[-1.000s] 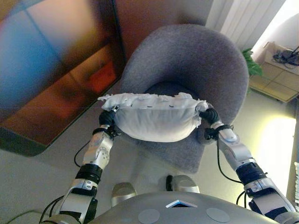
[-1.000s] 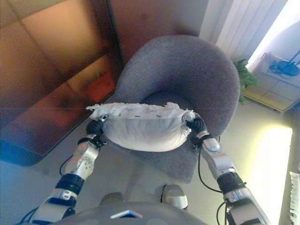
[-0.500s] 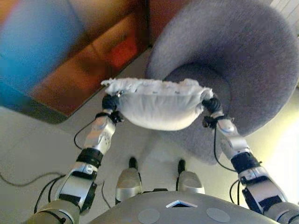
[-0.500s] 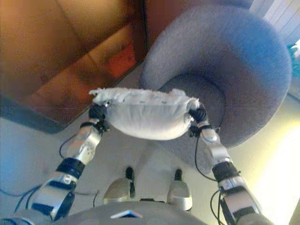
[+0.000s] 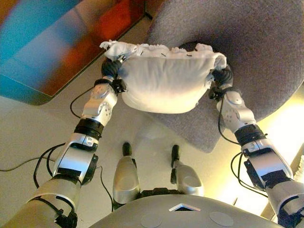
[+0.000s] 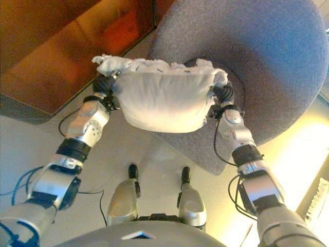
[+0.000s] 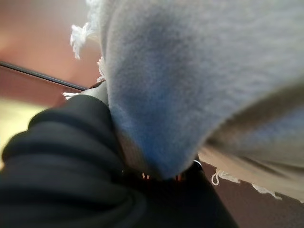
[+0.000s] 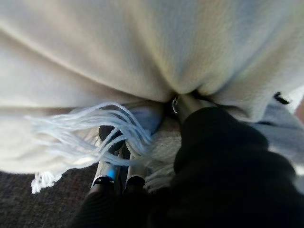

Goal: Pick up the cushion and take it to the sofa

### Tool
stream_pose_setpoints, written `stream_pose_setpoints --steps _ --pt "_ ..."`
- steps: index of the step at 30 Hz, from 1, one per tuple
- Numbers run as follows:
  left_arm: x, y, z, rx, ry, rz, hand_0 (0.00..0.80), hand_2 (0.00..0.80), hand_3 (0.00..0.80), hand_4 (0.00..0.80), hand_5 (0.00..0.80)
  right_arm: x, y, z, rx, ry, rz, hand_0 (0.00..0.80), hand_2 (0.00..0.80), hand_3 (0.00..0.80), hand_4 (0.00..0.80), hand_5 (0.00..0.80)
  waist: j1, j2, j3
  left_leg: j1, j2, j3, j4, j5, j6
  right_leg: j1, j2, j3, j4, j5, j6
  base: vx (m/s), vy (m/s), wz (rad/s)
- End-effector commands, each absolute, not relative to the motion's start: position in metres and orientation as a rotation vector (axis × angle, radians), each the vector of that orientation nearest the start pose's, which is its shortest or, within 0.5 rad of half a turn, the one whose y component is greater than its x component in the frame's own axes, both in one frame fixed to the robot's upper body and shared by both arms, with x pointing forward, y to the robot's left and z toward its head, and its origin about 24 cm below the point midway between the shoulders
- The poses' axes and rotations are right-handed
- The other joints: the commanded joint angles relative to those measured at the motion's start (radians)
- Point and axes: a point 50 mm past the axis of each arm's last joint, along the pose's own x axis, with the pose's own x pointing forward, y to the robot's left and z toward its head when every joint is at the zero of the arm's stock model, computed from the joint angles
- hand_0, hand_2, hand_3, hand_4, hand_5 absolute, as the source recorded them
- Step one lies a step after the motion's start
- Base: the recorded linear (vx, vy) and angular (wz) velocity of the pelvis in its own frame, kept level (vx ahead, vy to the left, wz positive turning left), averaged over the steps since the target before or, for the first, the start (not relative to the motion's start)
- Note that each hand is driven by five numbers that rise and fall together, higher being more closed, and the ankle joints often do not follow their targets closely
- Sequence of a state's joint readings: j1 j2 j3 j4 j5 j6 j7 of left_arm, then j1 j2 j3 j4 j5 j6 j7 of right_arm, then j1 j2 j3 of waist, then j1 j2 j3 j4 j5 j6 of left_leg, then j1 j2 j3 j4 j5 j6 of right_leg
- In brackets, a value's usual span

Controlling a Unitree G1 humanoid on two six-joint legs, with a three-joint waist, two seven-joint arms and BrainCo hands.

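Your white fringed fabric cushion [image 5: 166, 80] hangs lifted in front of the grey upholstered armchair [image 5: 266, 57], left hand [image 5: 112, 70] and right hand [image 5: 221, 76] clamping its ends, fingers hidden. The view has swung nearer: carrying has begun.

One white fringed cushion [image 5: 166, 83], one grey armchair [image 5: 256, 57], two robot hands, left [image 5: 112, 69] and right [image 5: 222, 76]

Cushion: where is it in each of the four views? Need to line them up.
Left eye view: white fringed cushion upper centre, between both hands.
Right eye view: upper centre, slightly further left.
Left wrist view: fills most of the picture, pressed against the dark cover.
Right wrist view: fills the upper part, fringe hanging below.
Shared landmark: grey armchair behind the cushion in both eye views.
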State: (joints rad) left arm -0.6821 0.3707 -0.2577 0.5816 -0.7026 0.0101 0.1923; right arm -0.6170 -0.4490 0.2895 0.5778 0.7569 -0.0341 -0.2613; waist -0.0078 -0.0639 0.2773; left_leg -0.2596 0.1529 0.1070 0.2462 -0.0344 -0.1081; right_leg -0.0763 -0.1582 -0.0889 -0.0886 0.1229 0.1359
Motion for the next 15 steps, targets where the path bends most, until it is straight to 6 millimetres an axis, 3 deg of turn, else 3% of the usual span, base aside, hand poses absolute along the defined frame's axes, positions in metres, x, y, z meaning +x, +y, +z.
stream_pose_setpoints --steps 1,9,15 --pt "0.381 0.109 0.156 -0.182 -0.098 -0.210 0.800 0.800 0.800 0.800 0.800 0.380 -0.187 0.174 0.228 -0.238 -0.097 0.800 0.800 0.800 0.800 0.800 0.020 -0.035 -0.094 -0.156 0.069 -0.067 0.061 0.068 -0.083 0.131 -0.113 -0.002 0.019 -0.082 0.110 0.104 -0.002 0.00" --pt "0.367 0.069 0.151 -0.194 -0.031 -0.328 0.800 0.800 0.800 0.800 0.800 0.380 -0.227 0.181 0.174 -0.189 -0.167 0.800 0.800 0.800 0.800 0.800 0.016 -0.056 -0.144 -0.123 0.093 -0.058 0.058 0.068 -0.089 0.177 -0.097 0.003 0.021 -0.103 0.110 0.129 -0.042 0.02" --pt "0.357 0.038 0.146 -0.320 0.054 -0.371 0.800 0.800 0.800 0.800 0.800 0.389 -0.247 0.191 0.064 -0.103 -0.174 0.800 0.800 0.800 0.800 0.800 0.018 -0.073 -0.188 -0.099 0.116 -0.053 0.069 0.061 -0.098 0.196 -0.085 0.010 0.026 -0.109 0.108 0.143 -0.044 -0.05"
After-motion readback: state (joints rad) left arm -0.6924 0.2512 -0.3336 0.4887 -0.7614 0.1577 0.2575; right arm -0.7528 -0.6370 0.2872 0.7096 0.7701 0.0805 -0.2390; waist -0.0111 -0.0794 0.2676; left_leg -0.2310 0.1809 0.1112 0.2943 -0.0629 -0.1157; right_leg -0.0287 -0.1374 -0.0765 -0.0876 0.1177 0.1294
